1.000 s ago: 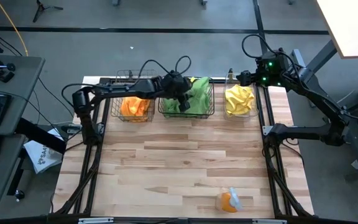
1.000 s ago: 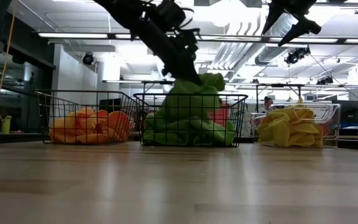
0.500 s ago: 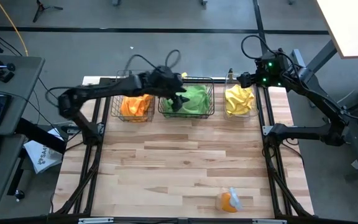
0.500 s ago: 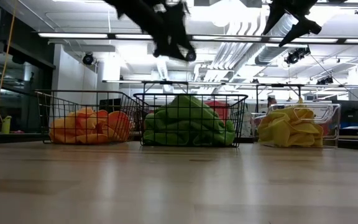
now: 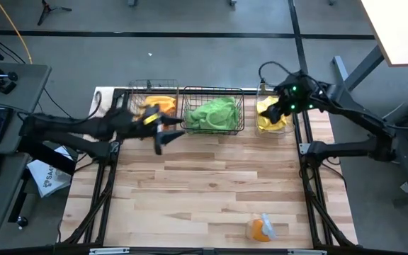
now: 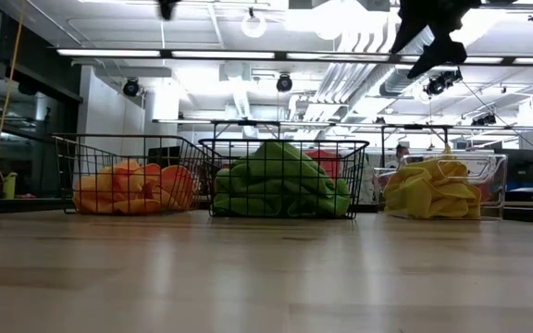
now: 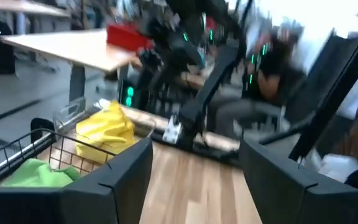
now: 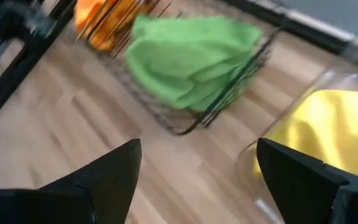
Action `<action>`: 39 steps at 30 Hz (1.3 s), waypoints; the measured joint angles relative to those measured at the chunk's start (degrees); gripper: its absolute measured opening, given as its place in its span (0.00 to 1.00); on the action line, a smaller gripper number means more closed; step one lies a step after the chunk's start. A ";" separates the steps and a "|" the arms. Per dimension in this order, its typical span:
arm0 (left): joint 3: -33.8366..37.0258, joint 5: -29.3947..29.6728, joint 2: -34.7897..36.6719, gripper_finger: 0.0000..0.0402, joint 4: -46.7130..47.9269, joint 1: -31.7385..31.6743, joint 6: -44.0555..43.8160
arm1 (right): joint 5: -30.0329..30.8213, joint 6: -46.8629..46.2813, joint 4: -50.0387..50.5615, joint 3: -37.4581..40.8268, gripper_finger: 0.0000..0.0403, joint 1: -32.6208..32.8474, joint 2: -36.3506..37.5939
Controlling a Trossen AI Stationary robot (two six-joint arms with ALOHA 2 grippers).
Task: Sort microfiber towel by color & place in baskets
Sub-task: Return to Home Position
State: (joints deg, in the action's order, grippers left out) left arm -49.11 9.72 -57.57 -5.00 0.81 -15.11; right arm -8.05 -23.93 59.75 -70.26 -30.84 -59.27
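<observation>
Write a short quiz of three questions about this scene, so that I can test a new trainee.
1. True or false: the green towels lie in the wide wire basket.
2. Which colour are the towels in the clear bin? A orange, B yellow, C green.
3. The left gripper is above the table, in front of the baskets, and the right gripper is above the clear bin. What do they hold?

Key: 1 true. 2 B. 3 nothing; both are open and empty.
</observation>
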 joint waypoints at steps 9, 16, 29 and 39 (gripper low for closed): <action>30.16 13.41 22.66 0.33 -20.02 5.03 -6.74 | 6.02 -0.56 -1.05 -6.08 0.26 11.44 0.13; 44.83 15.59 36.20 0.03 -25.24 4.99 -7.45 | 2.17 -4.41 4.88 -7.67 0.07 15.00 -0.27; 48.29 17.91 49.41 0.00 -14.27 4.84 -10.28 | 7.62 -7.28 9.80 -3.86 0.00 24.85 11.06; 48.29 14.70 49.56 0.01 -13.90 4.84 -10.28 | 4.66 -10.88 -44.03 39.40 0.00 26.08 34.28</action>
State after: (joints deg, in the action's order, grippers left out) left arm -0.82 24.41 -8.01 -18.91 5.65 -25.39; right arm -3.40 -34.81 15.72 -30.86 -4.76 -24.98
